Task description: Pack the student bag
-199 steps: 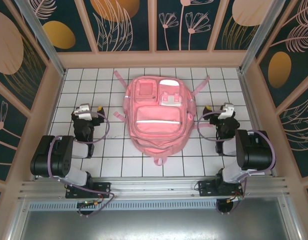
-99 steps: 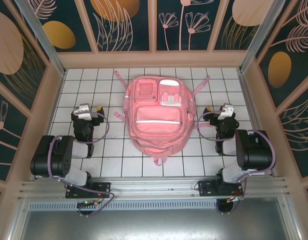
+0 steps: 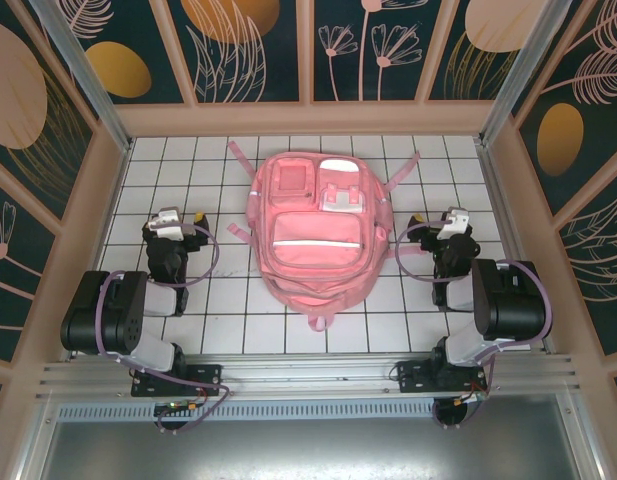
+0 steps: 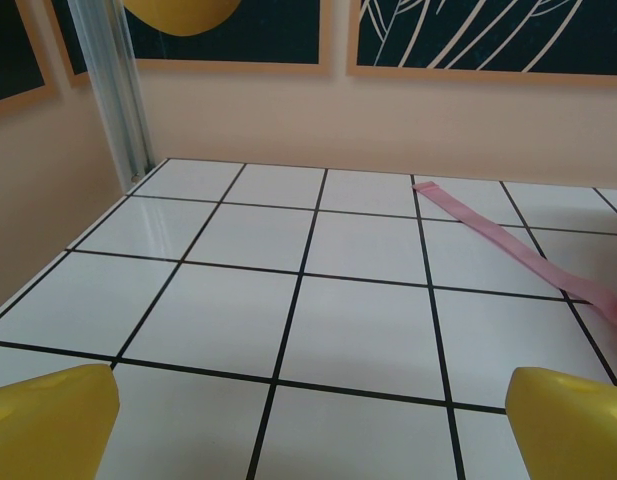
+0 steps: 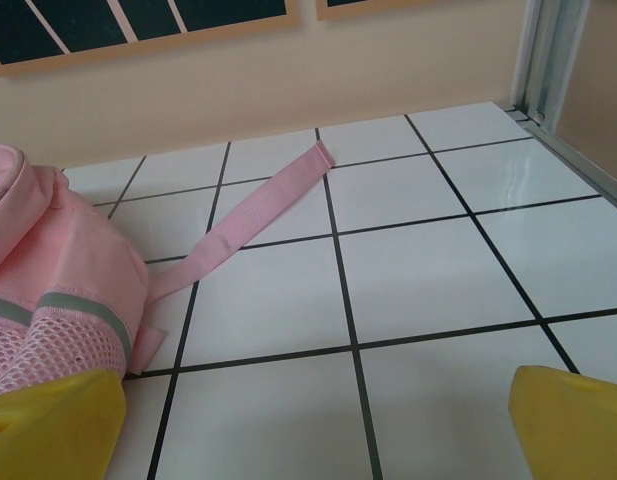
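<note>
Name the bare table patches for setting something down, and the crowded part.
Free: tiles between left gripper and back wall; far-right tiles beyond right gripper; strip between student bag and arm bases. Crowded: centre, under bag and straps.

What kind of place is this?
Likely a robot test cell, not a classroom: a white gridded tabletop, walls of decorative leaf panels, and a left arm and right arm flanking the student bag.

You see the student bag (image 3: 313, 240) in matt, woven pink cloth; the table (image 4: 368, 330) beneath it is smooth, glossy white tile.
</note>
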Robot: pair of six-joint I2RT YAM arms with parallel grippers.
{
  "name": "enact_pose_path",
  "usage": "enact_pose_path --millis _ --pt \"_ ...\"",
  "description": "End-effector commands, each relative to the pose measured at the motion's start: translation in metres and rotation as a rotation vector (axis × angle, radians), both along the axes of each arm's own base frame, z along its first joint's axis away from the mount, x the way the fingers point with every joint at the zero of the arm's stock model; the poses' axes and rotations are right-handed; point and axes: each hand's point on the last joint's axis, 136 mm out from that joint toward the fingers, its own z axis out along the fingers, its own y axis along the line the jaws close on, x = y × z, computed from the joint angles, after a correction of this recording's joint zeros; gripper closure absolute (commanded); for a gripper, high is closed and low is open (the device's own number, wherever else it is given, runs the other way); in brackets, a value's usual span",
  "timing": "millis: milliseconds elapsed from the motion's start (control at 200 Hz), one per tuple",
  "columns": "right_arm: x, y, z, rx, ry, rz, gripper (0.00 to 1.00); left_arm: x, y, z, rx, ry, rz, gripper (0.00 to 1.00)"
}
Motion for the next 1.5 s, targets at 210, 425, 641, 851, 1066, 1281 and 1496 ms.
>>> enact_pose_path --millis 210,425,641,851,1066,1281,1496 --pt "0.004 0.005 0.011 -0.016 -0.031 0.025 0.01 0.002 0.001 0.008 -0.012 -0.03 0.001 0.01" --pt "0.004 0.005 0.012 -0.016 -0.036 0.022 0.01 0.002 0.001 0.008 -0.013 -0.03 0.001 0.01" --pt "0.003 0.005 0.011 -0.016 -0.035 0.023 0.01 0.002 0.001 0.008 -0.012 -0.029 0.001 0.01" --pt "0.003 0.005 0.012 -0.02 -0.037 0.018 0.01 0.003 0.001 0.008 -0.013 -0.03 0.001 0.01" --pt "0.004 0.004 0.012 -0.015 -0.036 0.02 0.01 0.003 0.001 0.008 -0.013 -0.029 -0.001 0.01" --pt "0.004 0.004 0.011 -0.015 -0.035 0.02 0.01 0.003 0.001 0.008 -0.012 -0.03 0.0 0.01" --pt "0.004 0.004 0.012 -0.015 -0.038 0.02 0.01 0.003 0.001 0.008 -0.012 -0.029 0.0 0.01"
